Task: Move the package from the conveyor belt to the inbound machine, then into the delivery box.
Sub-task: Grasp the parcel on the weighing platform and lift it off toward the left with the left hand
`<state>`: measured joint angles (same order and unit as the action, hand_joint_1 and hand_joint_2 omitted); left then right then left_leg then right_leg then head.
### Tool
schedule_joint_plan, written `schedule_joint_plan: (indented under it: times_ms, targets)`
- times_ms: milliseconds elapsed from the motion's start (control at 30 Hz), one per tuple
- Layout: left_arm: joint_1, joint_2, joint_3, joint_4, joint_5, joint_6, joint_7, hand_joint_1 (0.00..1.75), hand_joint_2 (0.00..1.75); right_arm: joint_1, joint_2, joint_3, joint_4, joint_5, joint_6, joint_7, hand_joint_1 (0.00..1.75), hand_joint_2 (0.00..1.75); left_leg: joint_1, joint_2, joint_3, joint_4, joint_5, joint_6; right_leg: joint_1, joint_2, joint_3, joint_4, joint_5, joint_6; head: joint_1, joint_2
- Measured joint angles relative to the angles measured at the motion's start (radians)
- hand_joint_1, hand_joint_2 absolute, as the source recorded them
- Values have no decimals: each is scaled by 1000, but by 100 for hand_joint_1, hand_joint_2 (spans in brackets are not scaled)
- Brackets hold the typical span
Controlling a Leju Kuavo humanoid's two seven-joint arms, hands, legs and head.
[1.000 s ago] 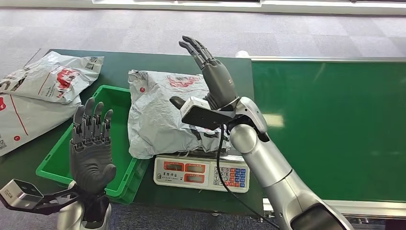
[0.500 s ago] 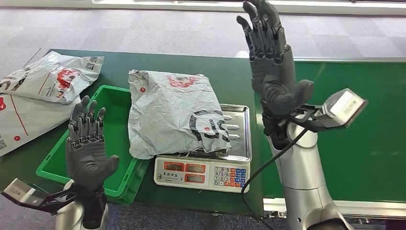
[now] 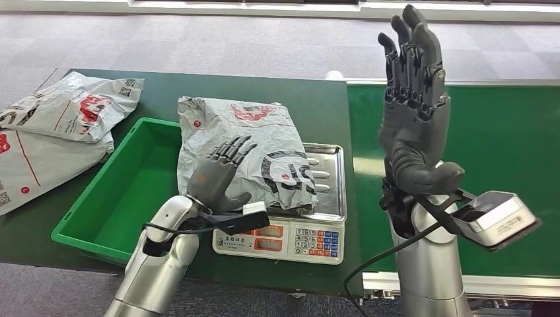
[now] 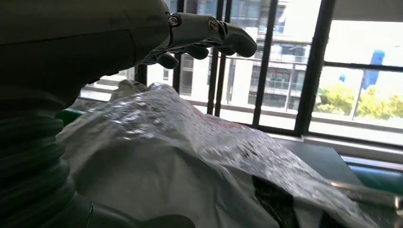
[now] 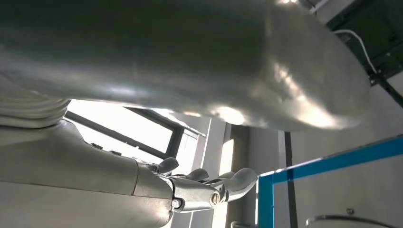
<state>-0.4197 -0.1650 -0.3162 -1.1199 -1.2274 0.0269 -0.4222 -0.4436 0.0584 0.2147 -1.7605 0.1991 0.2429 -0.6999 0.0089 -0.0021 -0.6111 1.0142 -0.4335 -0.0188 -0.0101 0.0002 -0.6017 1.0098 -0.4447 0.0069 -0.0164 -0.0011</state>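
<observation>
With the right hand [image 3: 415,109] lifted away, fingers spread and empty, the open left hand [image 3: 220,173] has been brought onto the grey package [image 3: 241,155] lying on the scale [image 3: 280,232], so transfer to the green bin [image 3: 122,191] appears imminent.

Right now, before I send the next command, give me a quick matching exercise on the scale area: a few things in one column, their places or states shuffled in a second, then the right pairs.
Column one:
1. package
2. left hand
3. right hand
4. green bin

Column two:
A. raised with fingers apart, above the conveyor belt
B. lying on the scale, one end hanging over the bin
C. on the table to the left of the scale, nothing visible inside it
D. open against the package's near side

Pairs: 1-B, 2-D, 3-A, 4-C
</observation>
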Motion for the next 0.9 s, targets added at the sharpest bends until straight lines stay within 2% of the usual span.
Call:
schedule_joint_plan:
  times_ms: [133, 267, 400, 433, 567, 733, 900]
  targets:
    - [-142, 5, -120, 288, -41, -37, -40, 0, 175, 9, 1, 20, 0, 30, -3, 0, 0, 0, 0, 2, 0, 0, 0, 0, -1, 2, 1, 0, 1, 1, 0, 0]
    - [-233, 5, -213, 470, -60, -53, -56, 0, 175, 11, 2, 29, 0, 47, -12, 1, 0, 0, 0, -1, 3, 0, -1, 1, 0, 0, 5, 0, -1, 2, 0, 0]
    - [-296, -4, -293, 575, -82, -86, -69, 59, 175, 11, 1, 32, 0, 55, -11, 1, 0, 0, 0, -4, 15, -1, -8, 5, -1, -6, 23, 0, -10, 3, 0, 0]
    - [-307, -8, -313, 593, -89, -97, -73, 59, 175, 11, 1, 32, 0, 57, -6, 2, 0, 0, 0, -5, 18, -1, -11, 5, -2, -7, 28, -1, -13, 4, 0, 0]
    - [-333, -17, -385, 645, -103, -124, -86, 175, 175, 1, 1, 31, 0, 63, 6, 2, 0, 0, -1, -7, 38, -2, -28, 7, -4, -10, 53, -2, -30, 4, 0, 0]
    - [-357, -25, -433, 669, -77, -115, -96, 175, 175, -25, 3, 31, -4, 63, 2, 3, 0, 0, -2, -8, 42, -1, -17, 8, -5, -10, 50, -1, -21, 6, 0, 0]
    - [-353, -10, -448, 677, -4, -3, -92, 175, 175, -8, 2, 30, -8, 61, -4, 3, 0, 0, -2, -9, 39, -1, -15, 7, -5, -10, 45, -1, -19, 6, 0, 0]
